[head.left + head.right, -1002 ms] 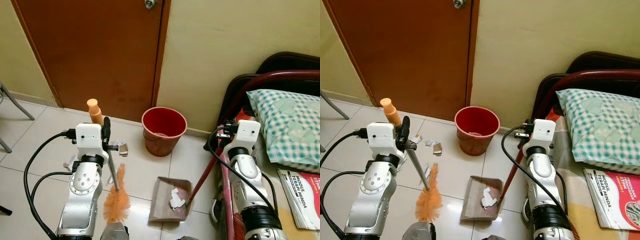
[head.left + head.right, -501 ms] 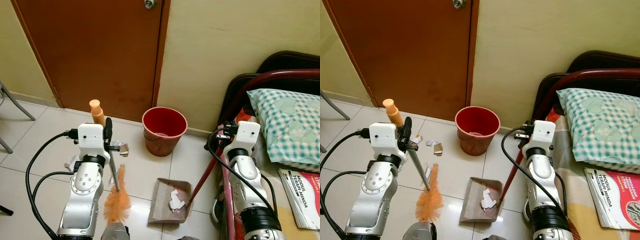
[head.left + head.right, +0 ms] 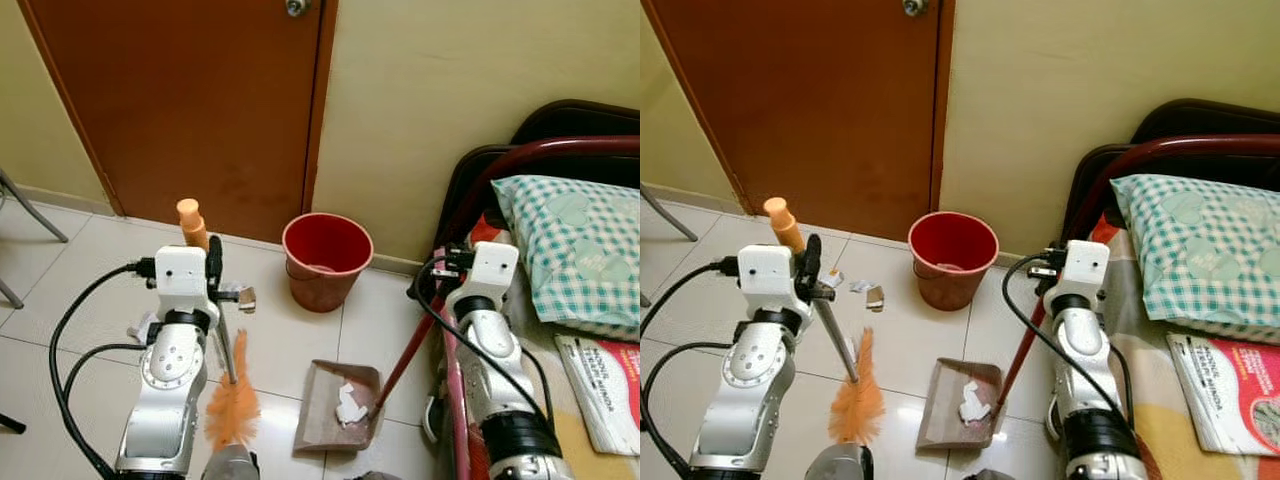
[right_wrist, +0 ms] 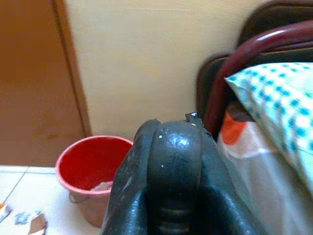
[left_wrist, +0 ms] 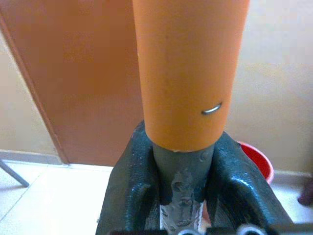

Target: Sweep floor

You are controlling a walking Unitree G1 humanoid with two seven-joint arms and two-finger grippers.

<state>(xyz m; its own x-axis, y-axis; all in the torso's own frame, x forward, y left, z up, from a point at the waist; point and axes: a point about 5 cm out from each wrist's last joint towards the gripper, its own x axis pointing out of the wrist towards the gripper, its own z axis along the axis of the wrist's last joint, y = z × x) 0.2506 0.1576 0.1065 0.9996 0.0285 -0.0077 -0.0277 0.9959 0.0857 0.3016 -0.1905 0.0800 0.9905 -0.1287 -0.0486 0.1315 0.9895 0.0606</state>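
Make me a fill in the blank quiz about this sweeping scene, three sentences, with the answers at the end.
1. The left gripper is shut on the brush, whose bristles are ____ in colour.
2. The crumpled white paper lies in the ____.
3. The bucket standing by the wall is ____ in colour.

Missing words: orange; dustpan; red

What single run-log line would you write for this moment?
sweep floor | left gripper shut on broom | right gripper shut on dustpan handle | paper in dustpan | scraps left by door
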